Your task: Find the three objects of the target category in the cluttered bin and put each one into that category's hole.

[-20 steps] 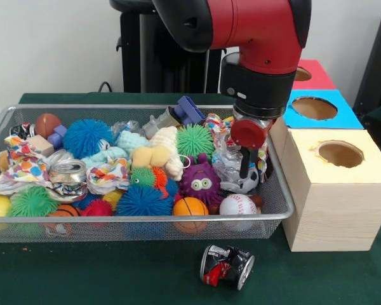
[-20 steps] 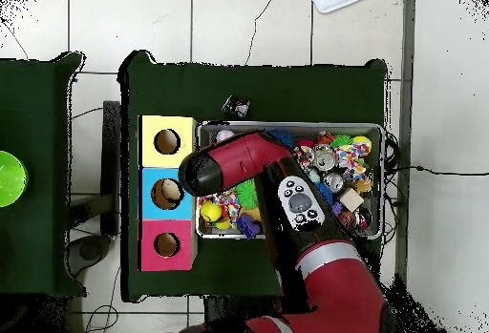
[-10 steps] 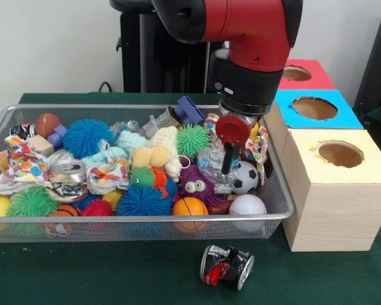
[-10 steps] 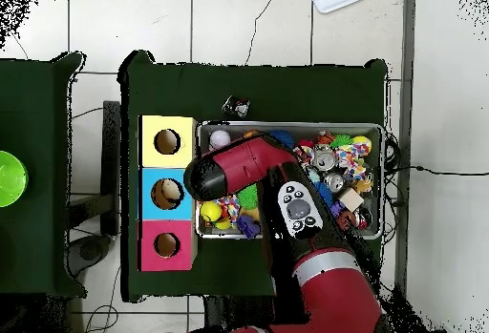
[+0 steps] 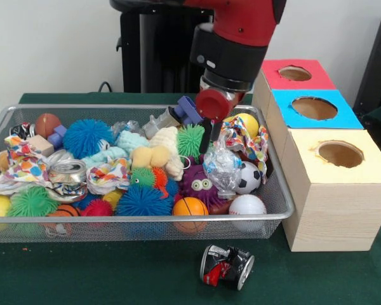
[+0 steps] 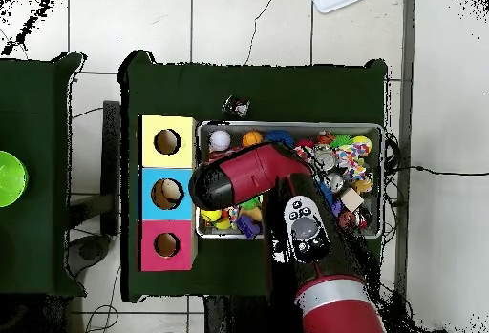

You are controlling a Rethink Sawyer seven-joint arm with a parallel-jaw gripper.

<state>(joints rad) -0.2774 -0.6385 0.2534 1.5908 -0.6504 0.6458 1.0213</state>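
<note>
The gripper (image 5: 209, 136) hangs over the wire bin (image 5: 276, 190) empty, above a crumpled clear plastic bottle (image 5: 221, 166) (still lying among the toys), so judging by this, none seems delivered yet and the box holes (image 5: 340, 154) wait alongside.

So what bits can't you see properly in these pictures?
- Gripper: front view shows its dark fingers open. Overhead, the red arm covers it.
- Middle of the mesh bin: hidden overhead by the arm.
- Inside the yellow box's hole: too dark in front view.
</note>
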